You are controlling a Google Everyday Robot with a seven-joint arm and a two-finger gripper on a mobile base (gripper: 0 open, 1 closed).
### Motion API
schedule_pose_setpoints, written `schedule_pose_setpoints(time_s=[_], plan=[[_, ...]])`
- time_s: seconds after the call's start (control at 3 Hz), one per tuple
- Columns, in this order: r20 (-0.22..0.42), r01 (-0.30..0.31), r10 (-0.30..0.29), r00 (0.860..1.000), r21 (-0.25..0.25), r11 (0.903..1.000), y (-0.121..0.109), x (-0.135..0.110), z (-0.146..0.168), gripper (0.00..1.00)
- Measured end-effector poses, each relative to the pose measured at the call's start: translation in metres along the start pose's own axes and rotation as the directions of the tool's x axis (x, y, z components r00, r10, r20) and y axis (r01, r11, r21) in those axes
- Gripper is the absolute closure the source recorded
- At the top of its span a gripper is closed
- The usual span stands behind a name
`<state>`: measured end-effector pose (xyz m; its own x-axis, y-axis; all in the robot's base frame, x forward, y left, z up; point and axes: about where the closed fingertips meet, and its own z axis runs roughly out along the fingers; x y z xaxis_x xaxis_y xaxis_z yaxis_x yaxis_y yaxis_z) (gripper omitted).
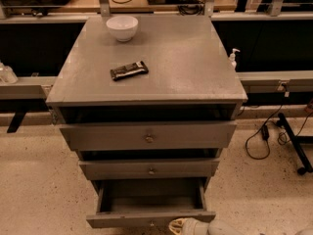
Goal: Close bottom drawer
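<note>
Hand (186, 226) at bottom frame edge, by the bottom drawer (146, 218) front; grip state: can't tell.
Drawer is lowest of three and stands well out, grey interior exposed, flat front, small centre knob (151, 224). On the surface (190, 62): white bowl (122, 27), dark snack bar (128, 70).

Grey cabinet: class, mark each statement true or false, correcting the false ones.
1. The bottom drawer stands pulled out. True.
2. A white bowl sits on the cabinet top. True.
3. The bowl is alone on that top. False: a dark wrapped bar lies there too.
4. The gripper is at the view's bottom edge, by the bottom drawer's front. True.
5. The middle drawer is out furthest. False: the middle drawer is out less than the bottom one.
</note>
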<state>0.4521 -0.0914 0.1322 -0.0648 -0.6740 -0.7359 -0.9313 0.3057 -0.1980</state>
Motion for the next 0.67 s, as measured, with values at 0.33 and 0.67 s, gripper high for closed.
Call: schedule_pose_setpoints(time_s=[0.33, 0.67], plan=[[0.076, 0.048, -0.055, 0.996, 0.092, 0.9946, -0.008, -0.0032, 0.0148, 1.0], [0.091, 0.063, -0.074, 0.993, 0.117, 0.9911, -0.0115, -0.0044, 0.0217, 1.0]])
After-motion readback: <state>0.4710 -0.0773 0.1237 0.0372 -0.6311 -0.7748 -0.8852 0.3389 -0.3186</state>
